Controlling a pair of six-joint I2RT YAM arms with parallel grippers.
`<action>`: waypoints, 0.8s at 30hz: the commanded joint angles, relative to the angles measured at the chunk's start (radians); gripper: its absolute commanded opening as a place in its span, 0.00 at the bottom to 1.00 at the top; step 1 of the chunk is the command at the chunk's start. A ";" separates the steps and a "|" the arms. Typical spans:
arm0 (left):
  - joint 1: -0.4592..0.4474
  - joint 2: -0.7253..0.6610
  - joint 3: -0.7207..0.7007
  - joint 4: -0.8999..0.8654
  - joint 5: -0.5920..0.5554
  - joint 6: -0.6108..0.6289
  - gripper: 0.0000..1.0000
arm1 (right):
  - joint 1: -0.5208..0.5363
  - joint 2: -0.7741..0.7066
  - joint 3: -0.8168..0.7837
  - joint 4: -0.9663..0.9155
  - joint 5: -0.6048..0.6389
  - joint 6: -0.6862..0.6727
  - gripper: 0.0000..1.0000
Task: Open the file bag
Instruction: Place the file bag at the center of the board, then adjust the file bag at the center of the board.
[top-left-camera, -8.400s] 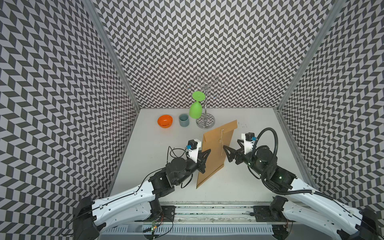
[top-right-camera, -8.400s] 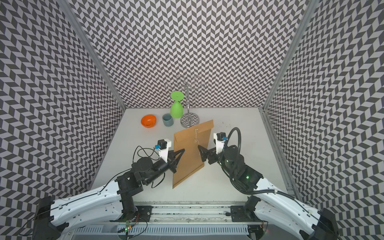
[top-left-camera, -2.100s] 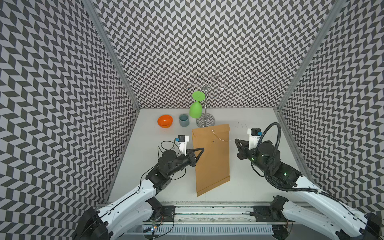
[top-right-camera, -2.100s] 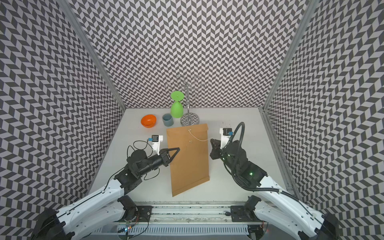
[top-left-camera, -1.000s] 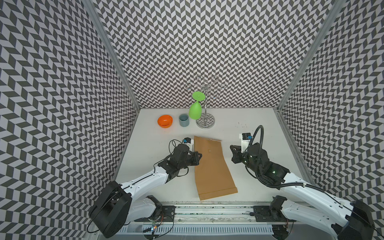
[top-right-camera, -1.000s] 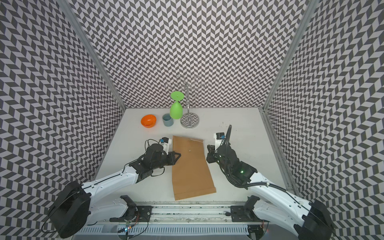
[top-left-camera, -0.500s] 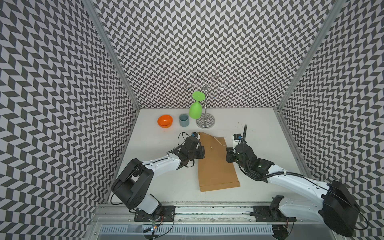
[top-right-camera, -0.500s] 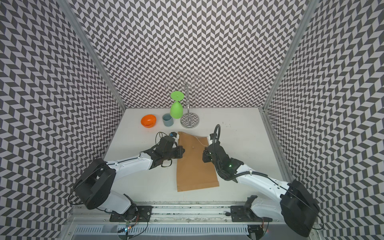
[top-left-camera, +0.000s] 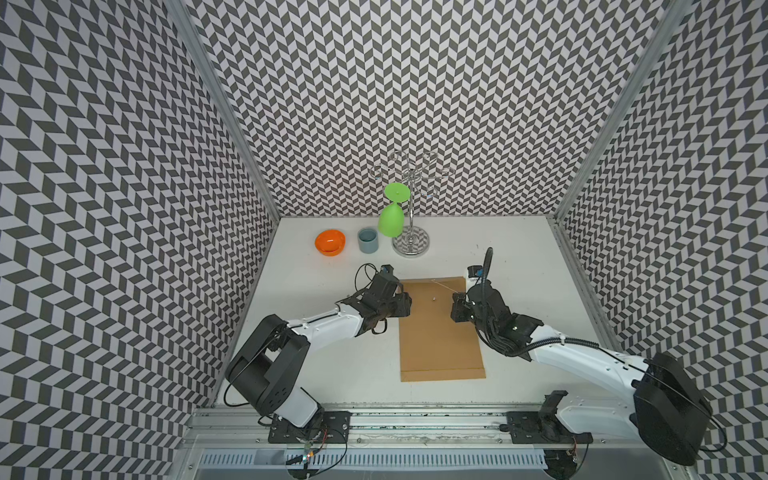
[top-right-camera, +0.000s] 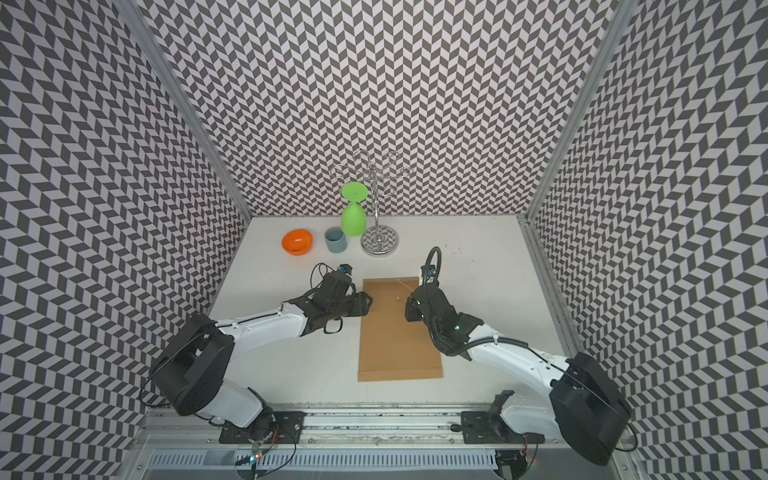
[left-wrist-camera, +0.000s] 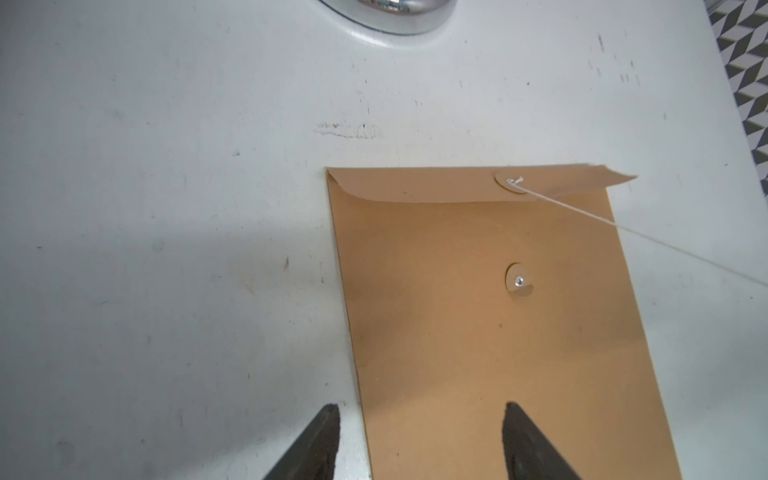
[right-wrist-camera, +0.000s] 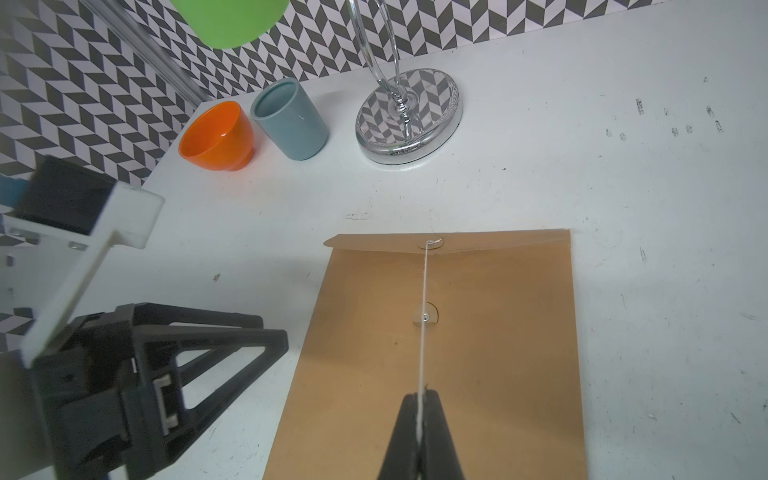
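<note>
The file bag (top-left-camera: 440, 332) lies flat on the white table, a brown kraft envelope with its flap (left-wrist-camera: 415, 187) at the far end. Its round button clasp (right-wrist-camera: 426, 318) faces up. A thin pale string (right-wrist-camera: 424, 291) runs taut from the flap, clear of the clasp, into my right gripper (right-wrist-camera: 422, 395), which is shut on it above the bag's right part (top-left-camera: 457, 307). My left gripper (left-wrist-camera: 420, 409) is open, with one finger over the table and one over the bag, astride the bag's left edge (top-left-camera: 405, 305). It holds nothing.
At the back stand an orange bowl (top-left-camera: 330, 242), a blue-grey cup (top-left-camera: 368, 240) and a chrome rack (top-left-camera: 410, 242) with a green glass (top-left-camera: 390, 220) hanging upside down. Patterned walls close in three sides. A metal rail runs along the front edge.
My left gripper has opened and let go of the bag's left edge. The bag now lies flat and square on the table. The right gripper has shut on the string.
</note>
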 joint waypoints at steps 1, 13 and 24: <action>0.000 -0.054 -0.017 -0.054 -0.043 -0.004 0.68 | -0.003 0.001 0.024 0.020 -0.010 0.009 0.00; -0.249 -0.190 -0.212 0.053 0.048 -0.119 0.00 | -0.103 0.110 0.214 -0.007 -0.040 -0.067 0.00; -0.281 -0.046 -0.275 0.122 0.086 -0.136 0.00 | -0.232 0.391 0.449 0.029 -0.137 -0.126 0.00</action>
